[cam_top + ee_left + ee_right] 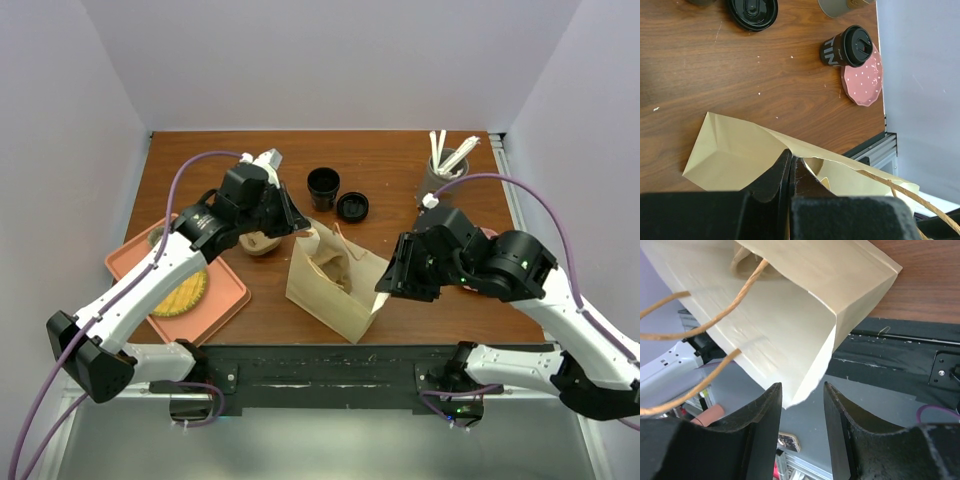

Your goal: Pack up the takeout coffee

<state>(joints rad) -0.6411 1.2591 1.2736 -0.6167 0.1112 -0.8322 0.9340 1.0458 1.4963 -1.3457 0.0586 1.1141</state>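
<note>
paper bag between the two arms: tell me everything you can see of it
The tan kraft paper bag with twisted paper-cord handles stands mouth up on the brown wooden table, near its front edge. The paper is creased and the rim crumpled. The left gripper is shut on the far end of the rim. The right gripper is open, with a corner of the bag between its fingers, unclamped. Contents cannot be told.
</note>
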